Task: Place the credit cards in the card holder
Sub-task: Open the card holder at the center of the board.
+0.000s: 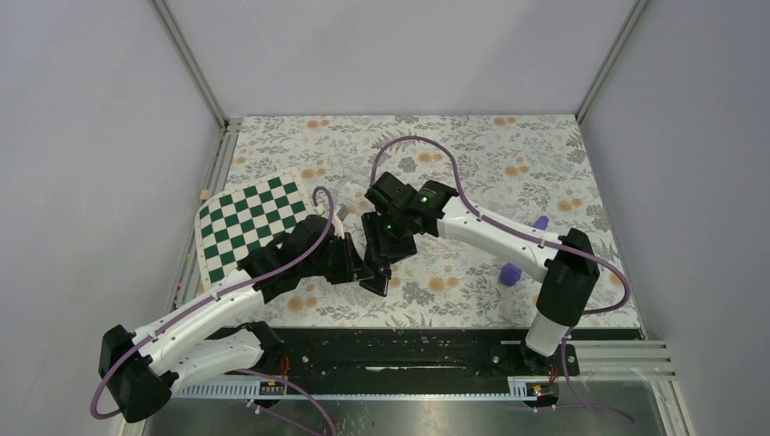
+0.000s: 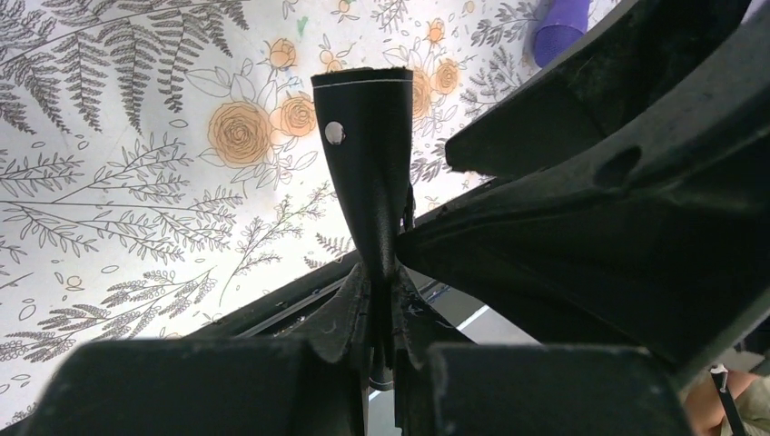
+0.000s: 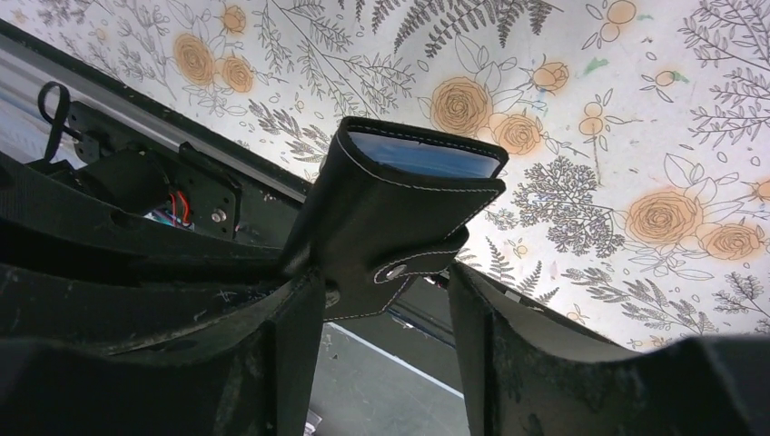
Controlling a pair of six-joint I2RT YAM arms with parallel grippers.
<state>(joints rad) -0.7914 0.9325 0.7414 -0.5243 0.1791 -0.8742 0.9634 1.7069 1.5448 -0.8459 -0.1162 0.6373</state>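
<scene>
The black card holder (image 3: 390, 209) is held up off the table, its pale blue-grey pocket edge on top and its snap tab (image 3: 399, 270) hanging down. My left gripper (image 2: 381, 282) is shut on one black flap of the holder (image 2: 368, 163), which carries a silver snap. My right gripper (image 3: 386, 291) is open, its fingers (image 3: 291, 345) on either side of the holder's lower edge, the left one close against it. In the top view both grippers meet at the holder (image 1: 380, 280) near the table's middle front. No orange-yellow credit card is in view.
A green-and-white checkered board (image 1: 254, 222) lies at the left. Two purple cylinders (image 1: 510, 272) (image 1: 541, 222) lie at the right; one shows in the left wrist view (image 2: 558, 27). A small pale object (image 1: 338, 218) sits behind the left gripper. The black front rail (image 1: 399, 350) runs below.
</scene>
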